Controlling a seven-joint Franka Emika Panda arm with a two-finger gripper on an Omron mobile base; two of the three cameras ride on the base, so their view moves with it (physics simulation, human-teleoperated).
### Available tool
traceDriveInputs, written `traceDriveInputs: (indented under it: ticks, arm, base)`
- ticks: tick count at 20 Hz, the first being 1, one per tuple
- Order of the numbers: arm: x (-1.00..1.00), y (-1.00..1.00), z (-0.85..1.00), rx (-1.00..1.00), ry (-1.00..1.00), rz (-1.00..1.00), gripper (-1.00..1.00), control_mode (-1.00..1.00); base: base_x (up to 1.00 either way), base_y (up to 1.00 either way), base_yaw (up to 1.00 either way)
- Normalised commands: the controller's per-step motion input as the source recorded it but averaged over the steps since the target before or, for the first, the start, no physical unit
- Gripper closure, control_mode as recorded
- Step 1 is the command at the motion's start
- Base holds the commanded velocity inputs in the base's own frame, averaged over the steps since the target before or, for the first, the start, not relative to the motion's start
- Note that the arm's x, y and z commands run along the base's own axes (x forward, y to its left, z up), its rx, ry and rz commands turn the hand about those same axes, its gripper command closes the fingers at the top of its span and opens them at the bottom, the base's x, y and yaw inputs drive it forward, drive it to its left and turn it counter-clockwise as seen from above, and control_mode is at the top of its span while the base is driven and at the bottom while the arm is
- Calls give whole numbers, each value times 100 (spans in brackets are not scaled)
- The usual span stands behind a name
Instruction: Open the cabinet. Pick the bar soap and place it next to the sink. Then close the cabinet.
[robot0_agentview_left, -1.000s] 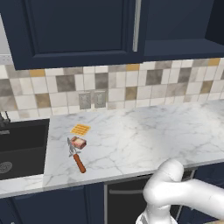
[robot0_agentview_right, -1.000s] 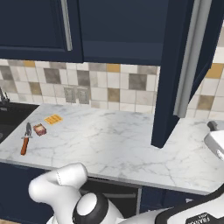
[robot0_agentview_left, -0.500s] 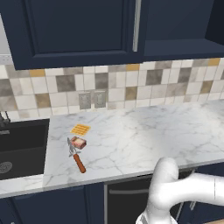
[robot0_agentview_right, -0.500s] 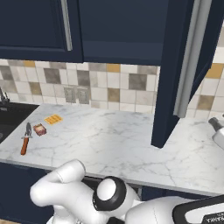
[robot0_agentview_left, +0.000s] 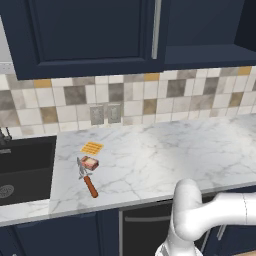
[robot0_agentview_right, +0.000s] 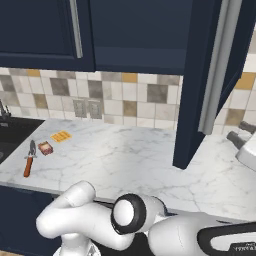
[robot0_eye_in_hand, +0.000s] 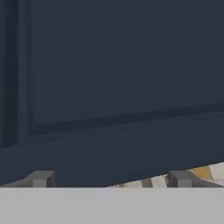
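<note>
Left base view had the bar soap (robot0_agentview_left: 90, 162) lying flat on the white marble counter (robot0_agentview_left: 165, 155), a small reddish-brown block with a paler pinkish top face. It sat just right of the sink (robot0_agentview_left: 25, 170), the dark recessed basin with a round metal drain. An orange-handled knife (robot0_agentview_left: 87, 179) lay touching or just beside the soap on its near side, and a flat orange ridged square (robot0_agentview_left: 92, 148) lay just behind it. Well to the soap's right in the right base view, the cabinet (robot0_agentview_right: 207, 75) hung with its navy framed-panel door swung out, the silver bar handle along its edge. In the hand view the gripper (robot0_eye_in_hand: 110, 180) faced a navy panel, fingers (robot0_eye_in_hand: 40, 179) spread fully apart, grasping nothing.
</note>
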Motion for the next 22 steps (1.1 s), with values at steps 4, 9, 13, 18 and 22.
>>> traceDriveInputs:
  ticks: [4, 9, 13, 18, 22]
  arm:
    - [-26, 43, 59, 12, -10, 3, -100, -100]
    - [-32, 71, 31, 6, -4, 5, -100, -100]
    - [-14, 92, 0, 0, 0, 5, -100, -100]
    - [-3, 99, 13, 0, 0, 2, -100, -100]
    - [5, 91, 18, 0, 0, 0, -100, -100]
  base:
    - [0, 0, 0]
    - [0, 0, 0]
    - [0, 0, 0]
    - [0, 0, 0]
    - [0, 0, 0]
